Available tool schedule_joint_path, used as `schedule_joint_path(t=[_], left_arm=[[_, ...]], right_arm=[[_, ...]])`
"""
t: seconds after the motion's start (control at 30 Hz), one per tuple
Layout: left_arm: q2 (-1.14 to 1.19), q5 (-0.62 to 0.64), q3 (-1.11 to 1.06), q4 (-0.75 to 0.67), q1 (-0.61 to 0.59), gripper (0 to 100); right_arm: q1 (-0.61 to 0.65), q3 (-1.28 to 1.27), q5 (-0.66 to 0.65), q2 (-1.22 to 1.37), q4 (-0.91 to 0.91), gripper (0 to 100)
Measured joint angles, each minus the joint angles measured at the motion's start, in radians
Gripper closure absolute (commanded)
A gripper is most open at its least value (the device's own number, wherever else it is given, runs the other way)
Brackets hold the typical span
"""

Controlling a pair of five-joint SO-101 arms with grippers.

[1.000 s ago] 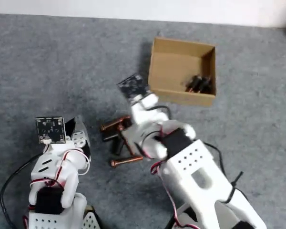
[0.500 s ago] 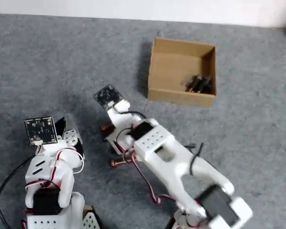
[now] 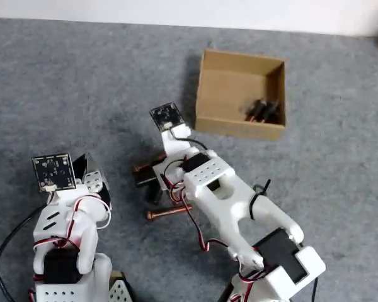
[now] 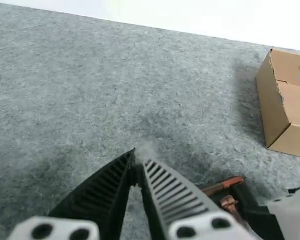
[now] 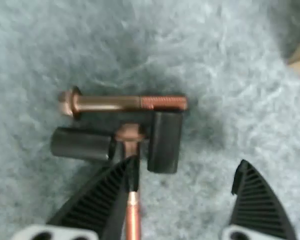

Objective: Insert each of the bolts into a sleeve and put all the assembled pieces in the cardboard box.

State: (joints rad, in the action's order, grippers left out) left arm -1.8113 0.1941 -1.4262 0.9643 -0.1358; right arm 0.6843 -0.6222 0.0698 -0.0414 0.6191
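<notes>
My right gripper (image 5: 182, 175) hangs open low over a small pile on the grey carpet. In the pile, one copper bolt (image 5: 122, 103) lies flat, and two black sleeves (image 5: 80, 144) (image 5: 165, 141) rest beside it. A second bolt (image 5: 131, 150) runs along one right finger (image 5: 107, 197). Nothing is held between the jaws. In the high view a third bolt (image 3: 167, 214) lies apart, nearer the arms. The cardboard box (image 3: 230, 123) stands behind the pile with dark assembled pieces (image 3: 263, 111) in its corner. My left gripper (image 4: 138, 167) is shut and empty, left of the pile.
Grey carpet covers the whole table. The left arm (image 3: 66, 220) stands at the front left, the right arm's body (image 3: 239, 214) crosses the middle front. A white wall edge runs along the back.
The right arm swung left over the pile, then came back toward the box side and now sits lower. The left arm shifted slightly left, then kept still.
</notes>
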Motion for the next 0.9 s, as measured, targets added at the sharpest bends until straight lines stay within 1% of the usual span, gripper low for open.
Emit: schedule_joint_path(t=[0.27,0.4,0.53,0.7,0.77,0.8,0.9], left_arm=[[0.000,0.000,0.000,0.000,0.000,99],[0.000,0.000,0.000,0.000,0.000,99],[0.000,0.000,0.000,0.000,0.000,99],[0.000,0.000,0.000,0.000,0.000,99],[0.000,0.000,0.000,0.000,0.000,99],[0.000,0.000,0.000,0.000,0.000,99],[0.000,0.000,0.000,0.000,0.000,99]], right_arm=[[0.000,0.000,0.000,0.006,-0.043,71.6],[0.000,0.008,0.000,0.064,-0.049,71.7],[-0.006,0.094,0.000,0.164,-0.043,71.7],[-0.006,0.219,0.000,0.269,0.032,71.7],[-0.006,0.250,0.000,0.293,0.063,74.6],[-0.006,0.264,0.000,0.302,0.078,77.8],[-0.008,0.285,0.000,0.305,0.118,93.4]])
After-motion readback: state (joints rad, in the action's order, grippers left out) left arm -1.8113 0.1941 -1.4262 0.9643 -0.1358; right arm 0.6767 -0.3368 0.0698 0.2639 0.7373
